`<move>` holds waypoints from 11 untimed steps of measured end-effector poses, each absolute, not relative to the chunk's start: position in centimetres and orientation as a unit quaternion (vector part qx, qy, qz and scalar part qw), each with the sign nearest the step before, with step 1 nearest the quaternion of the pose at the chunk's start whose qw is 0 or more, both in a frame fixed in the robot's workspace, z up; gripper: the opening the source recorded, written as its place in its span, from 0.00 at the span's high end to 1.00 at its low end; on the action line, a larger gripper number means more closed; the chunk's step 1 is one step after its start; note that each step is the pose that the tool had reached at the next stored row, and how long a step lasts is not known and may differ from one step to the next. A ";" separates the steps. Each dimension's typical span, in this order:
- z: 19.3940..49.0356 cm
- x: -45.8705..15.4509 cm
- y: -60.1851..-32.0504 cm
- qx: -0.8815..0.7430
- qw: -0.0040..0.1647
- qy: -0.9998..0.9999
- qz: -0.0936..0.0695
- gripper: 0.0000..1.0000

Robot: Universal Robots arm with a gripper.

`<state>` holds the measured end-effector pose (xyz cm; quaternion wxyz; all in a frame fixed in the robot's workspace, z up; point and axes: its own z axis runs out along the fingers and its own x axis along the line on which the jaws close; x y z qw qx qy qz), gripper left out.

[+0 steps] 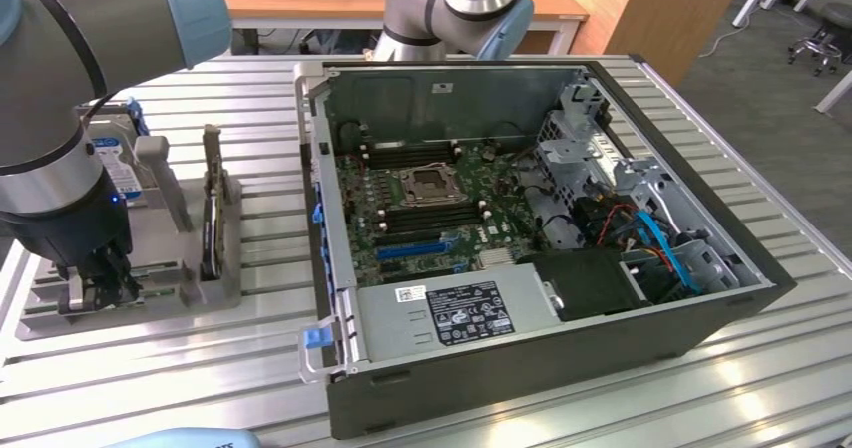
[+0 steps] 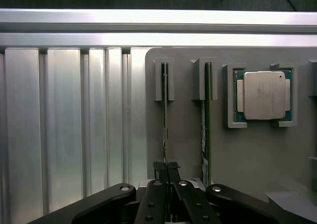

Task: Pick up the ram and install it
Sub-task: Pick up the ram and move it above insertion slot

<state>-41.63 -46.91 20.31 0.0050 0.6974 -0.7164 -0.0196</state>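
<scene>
We saw the arm (image 1: 60, 159) reach in from the top of the exterior view. Its base stood behind the open computer case (image 1: 560, 358), and one pale blue link crossed the upper corner on the exterior view's left. The last section dropped almost straight down, so the wrist pointed at the table (image 1: 160, 378). The gripper (image 2: 167, 169) sat low over a grey holder (image 2: 185, 135) that lay on the slatted table beside the case, on the exterior view's left. In the wrist view its dark fingers (image 2: 157, 187) were drawn together, pinching the thin edge of the ram (image 2: 164, 115). The ram stood on edge in the holder, its far end seated in a small upright slot. Just beside it a second stick (image 2: 206, 130), green with a white label, stood on edge in its own slot. Beyond that one, a square silver processor (image 2: 264, 95) lay flat in a framed recess of the same holder. In the exterior view a blue-labelled hard drive (image 1: 118, 164) stood upright at the holder's far end. The motherboard (image 1: 426, 209) lay exposed inside the case, well apart from the gripper.
</scene>
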 end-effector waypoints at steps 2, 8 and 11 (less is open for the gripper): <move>20.3 -41.6 -46.9 0.700 0.005 -0.714 -0.020 0.88; 20.3 -41.6 -46.9 0.713 0.005 -0.701 -0.020 0.88; 20.3 -41.6 -46.9 0.718 0.006 -0.696 -0.019 0.88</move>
